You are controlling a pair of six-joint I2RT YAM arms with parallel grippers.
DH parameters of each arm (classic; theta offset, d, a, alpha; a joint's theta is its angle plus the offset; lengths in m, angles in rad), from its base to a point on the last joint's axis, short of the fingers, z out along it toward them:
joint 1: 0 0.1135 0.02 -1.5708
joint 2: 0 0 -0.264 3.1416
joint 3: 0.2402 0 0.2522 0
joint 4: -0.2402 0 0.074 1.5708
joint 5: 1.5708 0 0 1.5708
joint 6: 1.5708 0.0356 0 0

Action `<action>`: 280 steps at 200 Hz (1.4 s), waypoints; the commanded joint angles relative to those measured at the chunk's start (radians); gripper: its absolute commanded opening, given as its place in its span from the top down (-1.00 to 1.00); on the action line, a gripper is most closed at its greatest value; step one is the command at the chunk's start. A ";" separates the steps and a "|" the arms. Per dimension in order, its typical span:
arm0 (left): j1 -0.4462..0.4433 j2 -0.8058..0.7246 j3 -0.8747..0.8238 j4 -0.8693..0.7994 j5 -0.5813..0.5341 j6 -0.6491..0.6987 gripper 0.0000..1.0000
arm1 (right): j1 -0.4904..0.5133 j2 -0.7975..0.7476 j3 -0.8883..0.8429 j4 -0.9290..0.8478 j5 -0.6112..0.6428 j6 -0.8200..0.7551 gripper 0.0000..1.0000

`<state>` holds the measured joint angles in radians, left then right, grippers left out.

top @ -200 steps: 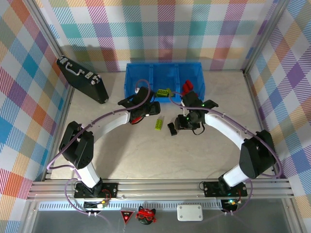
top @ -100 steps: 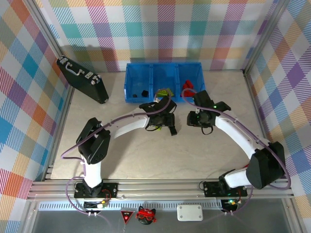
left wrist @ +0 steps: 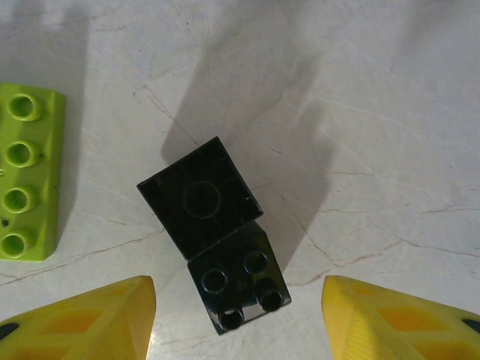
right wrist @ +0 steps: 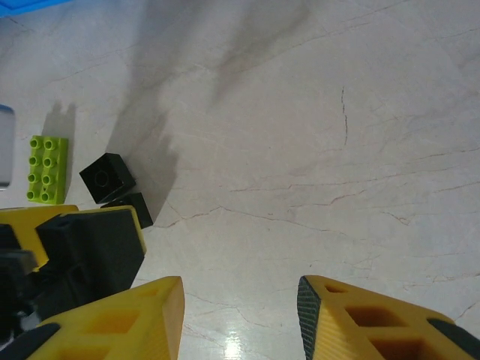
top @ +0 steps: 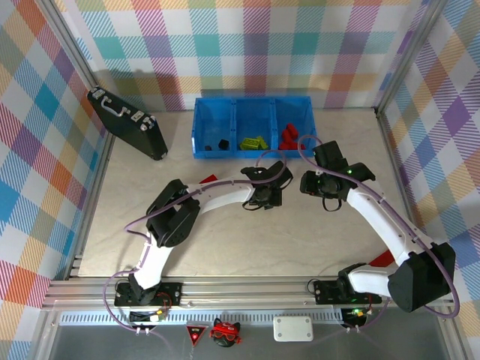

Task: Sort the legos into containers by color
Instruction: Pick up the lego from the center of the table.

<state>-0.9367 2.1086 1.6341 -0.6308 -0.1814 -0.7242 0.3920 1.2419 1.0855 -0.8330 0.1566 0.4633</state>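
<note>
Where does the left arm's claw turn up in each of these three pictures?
Top external: the left gripper is mid-table, just in front of the blue containers.
Left wrist: its yellow fingers sit in the bottom corners.
Right wrist: it is at the left edge.
Shared landmark: the black legos by its fingertips.

Your left arm [top: 219,198] and right arm [top: 381,216] are white with black joints, trailing purple cables [top: 135,223]; the gripper fingers [left wrist: 82,322] are yellow
</note>
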 commanded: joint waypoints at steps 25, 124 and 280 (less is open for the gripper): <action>-0.007 0.064 0.037 -0.055 -0.004 -0.028 -0.23 | -0.002 -0.019 -0.007 -0.018 -0.013 -0.009 0.08; -0.007 0.081 0.032 -0.038 0.019 -0.029 0.10 | -0.002 -0.016 -0.009 -0.018 -0.015 -0.010 0.09; -0.004 -0.056 -0.008 -0.054 -0.044 0.038 0.30 | -0.002 -0.013 -0.005 -0.021 -0.023 -0.006 0.09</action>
<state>-0.9382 2.1395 1.6367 -0.6682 -0.2005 -0.7265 0.3920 1.2415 1.0855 -0.8326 0.1455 0.4599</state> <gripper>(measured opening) 0.356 0.453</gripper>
